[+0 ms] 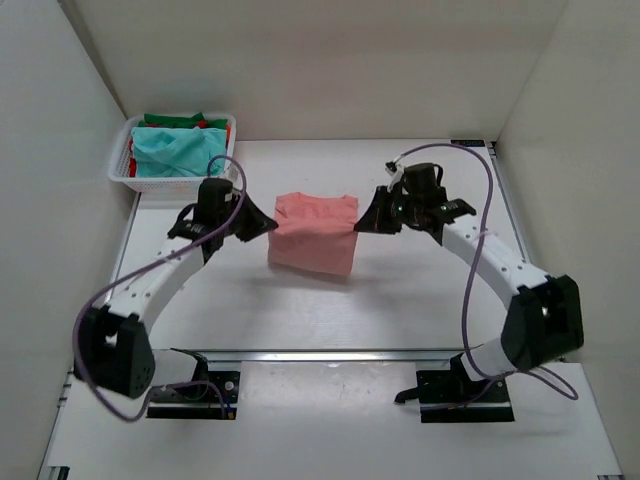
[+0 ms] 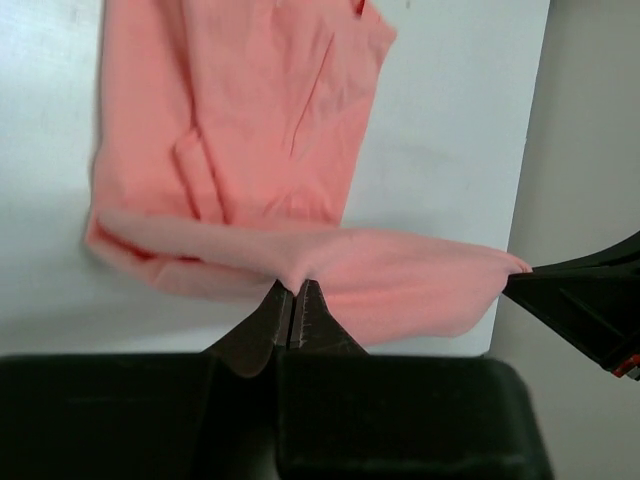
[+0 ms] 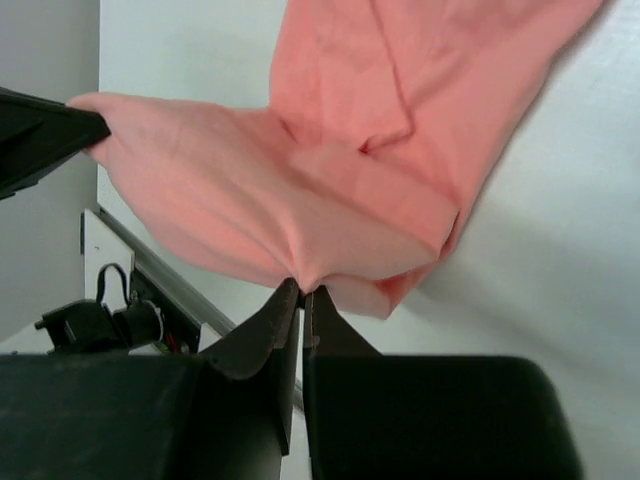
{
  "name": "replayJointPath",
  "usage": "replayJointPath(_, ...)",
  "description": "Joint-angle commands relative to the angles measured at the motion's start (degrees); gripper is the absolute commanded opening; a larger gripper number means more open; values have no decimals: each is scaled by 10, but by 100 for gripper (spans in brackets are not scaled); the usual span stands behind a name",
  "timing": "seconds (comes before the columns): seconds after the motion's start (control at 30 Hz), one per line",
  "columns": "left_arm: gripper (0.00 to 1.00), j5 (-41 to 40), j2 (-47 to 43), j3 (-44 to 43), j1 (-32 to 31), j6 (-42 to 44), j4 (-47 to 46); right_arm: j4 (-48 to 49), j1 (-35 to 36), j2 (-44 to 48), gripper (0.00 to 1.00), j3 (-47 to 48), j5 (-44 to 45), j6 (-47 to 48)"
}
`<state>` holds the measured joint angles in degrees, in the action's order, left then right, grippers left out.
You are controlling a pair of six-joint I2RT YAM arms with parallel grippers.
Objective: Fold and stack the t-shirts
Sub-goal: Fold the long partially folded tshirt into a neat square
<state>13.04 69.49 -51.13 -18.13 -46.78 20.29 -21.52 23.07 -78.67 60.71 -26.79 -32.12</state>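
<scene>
Here the salmon-pink t-shirt (image 1: 312, 234) is in the middle of the white table (image 1: 400, 300), between the two arms and well apart from the basket. The left gripper (image 1: 272, 228) is at the left side of the shirt, and its two fingers are pressed together on a fold of the pink cloth. The right gripper (image 1: 360, 226) is at the right side and pinches the cloth in the same way, with the fingers closed on a small bunch of it. In both wrist views one edge of the shirt is stretched in the air from one gripper to the other, and it sags a little in between. The rest of the shirt lies flat on the table below this lifted edge, partly folded, with some creases. The white lattice basket (image 1: 120, 165) stands at the far left corner of the table, next to the wall. Inside it the teal t-shirt (image 1: 175, 150) lies crumpled on top, and behind it a little of the green t-shirt (image 1: 170, 120) and of the red t-shirt (image 1: 215, 124) can be seen.
</scene>
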Motion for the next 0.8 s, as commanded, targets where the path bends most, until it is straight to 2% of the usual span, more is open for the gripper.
replayJointPath(0.0,0,13,84,-89,28,35,-46,-19,-39,-88,0,87,-26,67)
replayJointPath(0.13,0,0,222,-178,49,52,-62,-26,-75,-202,0,213,-35,88)
replayJointPath(0.23,10,-2,324,-249,74,34,-106,-26,-94,-320,0,338,-11,96)
replayJointPath(0.27,21,6,366,-291,80,27,-126,-34,-101,-371,4,402,-2,101)
replayJointPath(0.3,29,8,388,-342,88,21,-126,-35,-105,-420,22,464,14,100)
replayJointPath(0.33,39,5,426,-370,91,20,-119,-47,-108,-442,32,496,34,98)
replayJointPath(0.37,47,4,454,-417,95,24,-113,-68,-119,-479,38,557,48,95)
replayJointPath(0.4,52,8,468,-457,96,25,-99,-81,-120,-513,42,614,64,94)
replayJointPath(0.47,56,36,489,-481,100,32,-103,-150,-116,-541,51,675,96,87)
replayJointPath(0.53,59,56,476,-456,98,35,-116,-164,-113,-533,62,656,116,88)
replayJointPath(0.63,60,80,420,-341,101,24,-162,-99,-88,-464,72,491,107,75)
replayJointPath(0.7,59,100,374,-232,104,13,-215,-40,-76,-398,73,346,99,35)
replayJointPath(0.77,58,101,308,-167,104,5,-232,3,-56,-371,74,281,96,8)
